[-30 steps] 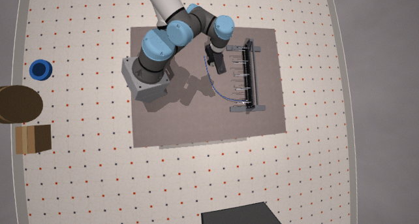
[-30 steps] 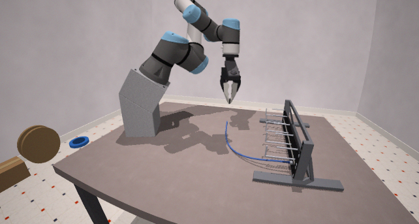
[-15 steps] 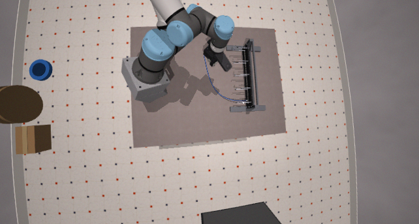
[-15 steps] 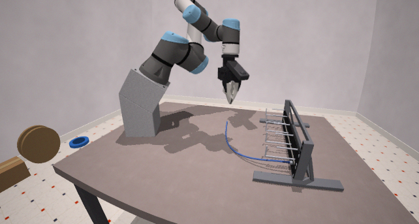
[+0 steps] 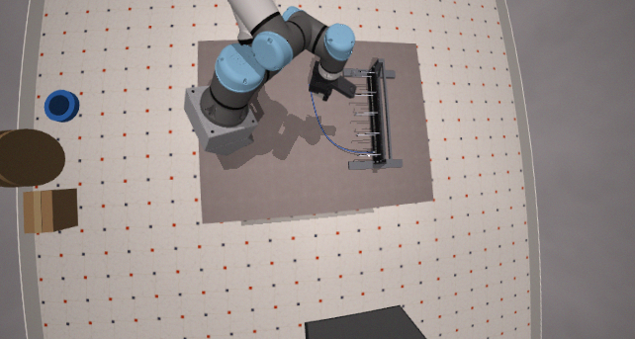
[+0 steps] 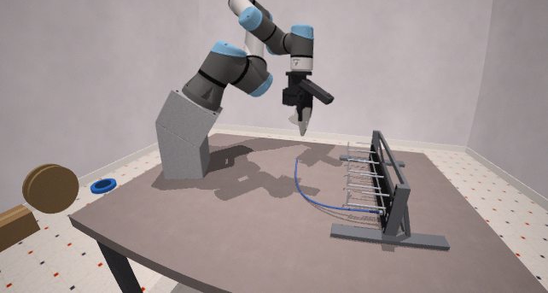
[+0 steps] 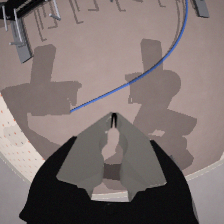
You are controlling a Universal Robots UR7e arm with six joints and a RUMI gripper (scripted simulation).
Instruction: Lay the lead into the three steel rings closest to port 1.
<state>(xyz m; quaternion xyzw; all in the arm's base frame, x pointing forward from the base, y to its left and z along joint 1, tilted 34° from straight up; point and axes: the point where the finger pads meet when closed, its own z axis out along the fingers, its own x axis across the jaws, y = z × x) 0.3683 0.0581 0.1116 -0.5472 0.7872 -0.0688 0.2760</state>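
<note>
"Upper centre of the top view, where is the end effector (image 5: 324, 98) (image 6: 302, 134) (image 7: 114, 113)?"

"Above the counter (image 5: 277, 199) (image 6: 256, 240) (image 7: 105, 55), its tips together and holding nothing. In the wrist view, the lead (image 5: 321, 127) (image 6: 316, 202) (image 7: 109, 93) passes beyond them, its free end (image 6: 297, 159) (image 7: 70, 111) left of centre."

"And outward from there?"

"Lower right of the exterior view, the plug (image 6: 376, 212) sits at the near end of the rack (image 5: 387, 115) (image 6: 397, 210) (image 7: 22, 52), which stands upright. The three wanted rings (image 5: 363, 94) (image 6: 363, 160) should be at the far end, towards the top of the top view."

"So how would you do the pickup?"

"I'd open over the lead near its free end, square the jaws across it, descend, then close gently. I'd leave slack so the plug isn't tugged, carry it above the gaps, and lower it through each without leaning on the rack."

"What can't you make out?"

"Port numbers, and the narrow ring gaps. The arm crowds the free end in the top view, and I can't tell how high the lead rides off the counter."
</note>
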